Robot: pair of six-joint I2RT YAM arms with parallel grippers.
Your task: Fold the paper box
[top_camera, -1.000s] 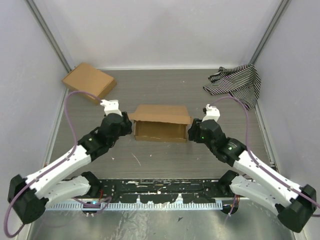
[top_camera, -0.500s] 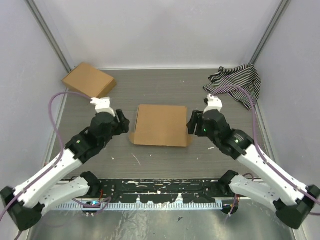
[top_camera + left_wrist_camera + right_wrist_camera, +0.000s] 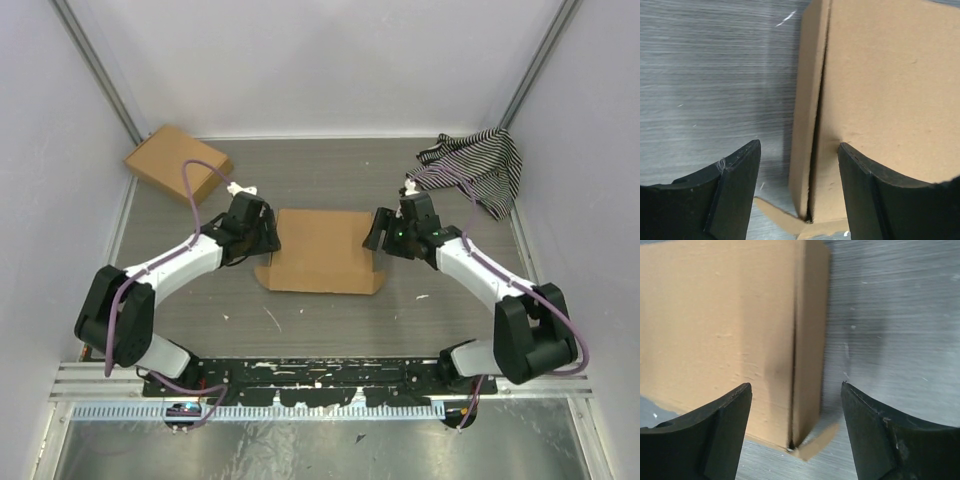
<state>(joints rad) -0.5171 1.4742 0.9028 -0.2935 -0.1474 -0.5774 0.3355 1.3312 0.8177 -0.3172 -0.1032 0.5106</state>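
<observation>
Top external: paper box point(image 3: 322, 250) between left fingers point(image 3: 735, 185) and right fingers point(image 3: 720, 430); both spread, gripping nothing.

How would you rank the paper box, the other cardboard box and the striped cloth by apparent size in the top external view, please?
1. paper box
2. other cardboard box and striped cloth: they look alike, so I won't rank them.

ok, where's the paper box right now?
In the top view the paper box lies closed at mid-table, between the open left gripper at its left edge and the open right gripper at its right edge.
</observation>
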